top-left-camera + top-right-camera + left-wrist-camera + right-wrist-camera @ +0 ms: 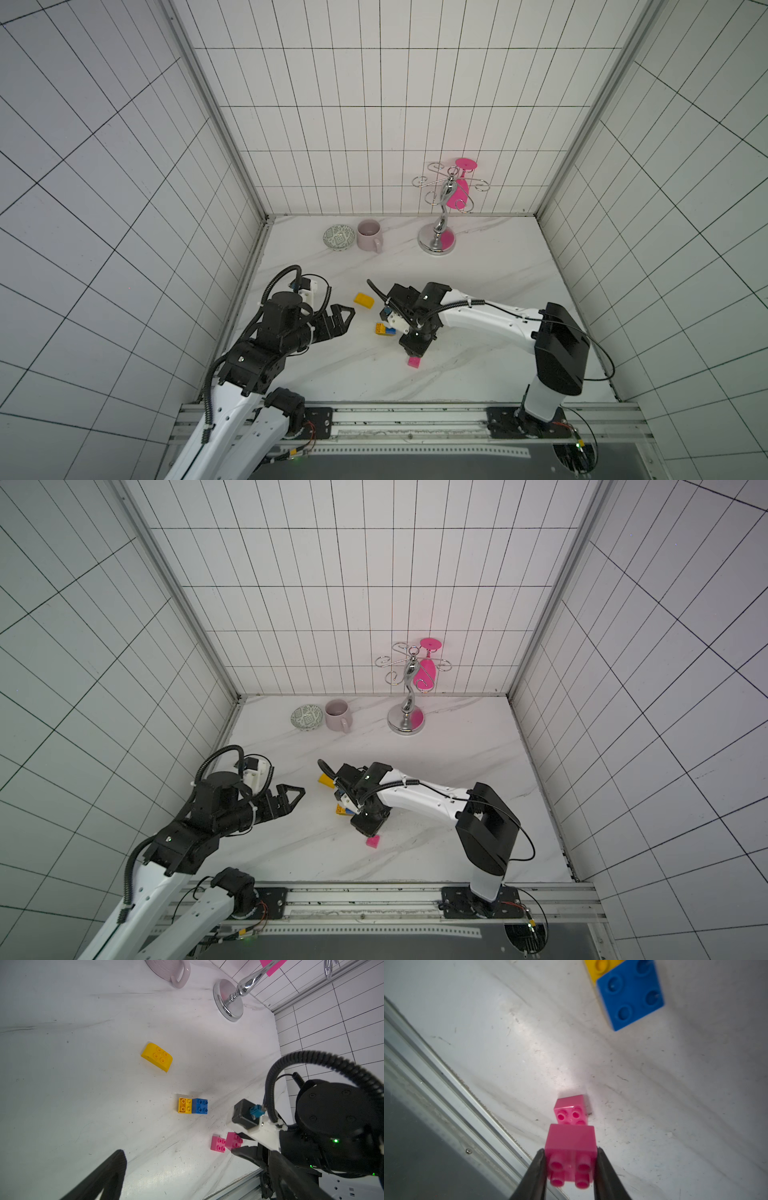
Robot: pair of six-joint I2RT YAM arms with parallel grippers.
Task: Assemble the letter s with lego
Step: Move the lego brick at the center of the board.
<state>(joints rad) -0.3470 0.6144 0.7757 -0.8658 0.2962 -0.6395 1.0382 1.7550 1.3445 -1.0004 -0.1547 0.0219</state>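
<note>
One worktop [498, 291], two hands. The left hand [350, 321] hangs spread wide, holding nothing; the right hand [570, 1150] is clamped on one pink brick [571, 1138]. Along the back edge stand one stand [436, 242], one mug [369, 235] and one bowl [338, 237]. Five bricks altogether: the held one is just beside the second pink brick [569, 1105] near the front edge, one yellow brick [156, 1056] lies loose mid-worktop, and the second yellow brick [184, 1105] is joined to one blue brick [200, 1106].

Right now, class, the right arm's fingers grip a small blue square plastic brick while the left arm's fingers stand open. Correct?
No: the right wrist view shows the right arm's fingers gripping a small pink square plastic brick; the small blue square plastic brick lies apart, against a yellow brick. The left arm's fingers do stand open.
</note>
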